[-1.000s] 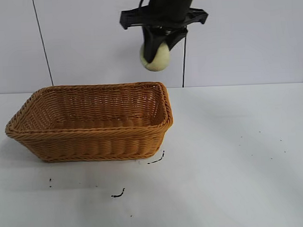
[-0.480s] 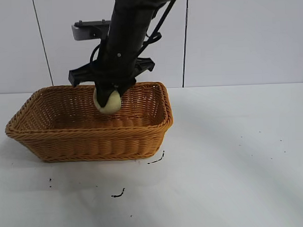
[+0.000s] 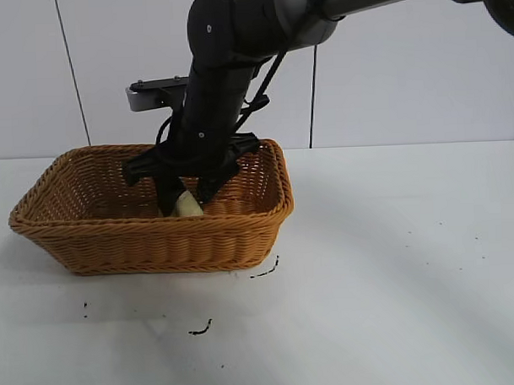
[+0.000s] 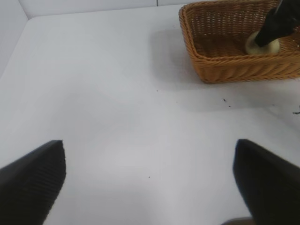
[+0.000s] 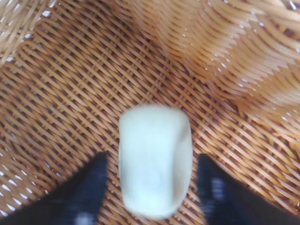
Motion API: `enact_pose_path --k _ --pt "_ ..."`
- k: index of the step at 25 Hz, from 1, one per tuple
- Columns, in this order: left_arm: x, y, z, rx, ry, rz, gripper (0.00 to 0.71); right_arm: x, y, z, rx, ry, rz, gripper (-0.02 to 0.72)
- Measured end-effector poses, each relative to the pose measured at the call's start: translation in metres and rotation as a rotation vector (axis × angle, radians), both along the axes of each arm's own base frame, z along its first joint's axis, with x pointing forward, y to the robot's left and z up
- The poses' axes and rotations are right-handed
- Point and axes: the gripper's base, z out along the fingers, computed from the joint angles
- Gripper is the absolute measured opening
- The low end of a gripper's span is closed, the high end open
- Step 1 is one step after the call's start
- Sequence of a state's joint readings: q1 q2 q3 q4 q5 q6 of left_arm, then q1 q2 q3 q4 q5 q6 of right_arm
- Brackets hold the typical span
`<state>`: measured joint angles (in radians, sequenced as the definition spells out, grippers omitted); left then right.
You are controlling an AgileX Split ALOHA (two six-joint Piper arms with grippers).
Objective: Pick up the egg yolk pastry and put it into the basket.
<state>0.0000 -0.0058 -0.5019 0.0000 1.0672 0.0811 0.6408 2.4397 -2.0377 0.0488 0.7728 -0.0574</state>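
A white bench (image 3: 395, 281) fills the foreground, marked with a few small dark scuffs (image 3: 200, 330). No brand, label or writing can be read on anything here.

Farther back, toward the left, sits the basket (image 3: 149, 243), a rectangular orange-brown wicker one with flaring sides and a braided rim. The right arm reaches in from the upper right and down into it, so that the right jaws (image 3: 186, 200) are below the rim, inside the basket.

The egg yolk pastry (image 3: 187, 206), a small pale yellow rounded lump, lies between the right jaws, low inside the basket. From the right wrist camera the egg yolk pastry (image 5: 155, 159) lies over the woven basket floor (image 5: 70, 79), with one dark finger (image 5: 86, 190) on each side of it. A strip of weave shows between each finger and the pastry, so the right jaws (image 5: 152, 187) stand apart and are not clamped on it. Whether it rests fully on the floor cannot be told.

The left arm is parked well away from the basket. From its wrist camera the left jaws (image 4: 150, 180) hang wide apart over bare bench (image 4: 117, 103), holding nothing, with the basket (image 4: 225, 70) and pastry (image 4: 262, 46) far beyond them.

Behind everything is a plain pale wall (image 3: 405, 69) with thin dark vertical lines.
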Motion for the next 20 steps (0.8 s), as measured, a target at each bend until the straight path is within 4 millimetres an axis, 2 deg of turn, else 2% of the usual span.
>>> enact_pose_path --k 3,6,15,20 --pt "0.0 0.0 0.0 0.0 0.0 0.0 0.697 0.002 -0.002 0.006 -0.026 -0.003 -0.018 0.601" --pt "0.0 0.0 0.0 0.0 0.0 0.0 0.697 0.006 -0.002 0.025 -0.034 -0.01 -0.034 0.613" --pt "0.0 0.0 0.0 0.0 0.0 0.0 0.697 0.01 -0.006 0.113 0.049 -0.096 -0.062 0.614" --pt "0.0 0.0 0.0 0.0 0.0 0.0 0.697 0.019 -0.028 0.129 0.03 -0.138 -0.103 0.614"
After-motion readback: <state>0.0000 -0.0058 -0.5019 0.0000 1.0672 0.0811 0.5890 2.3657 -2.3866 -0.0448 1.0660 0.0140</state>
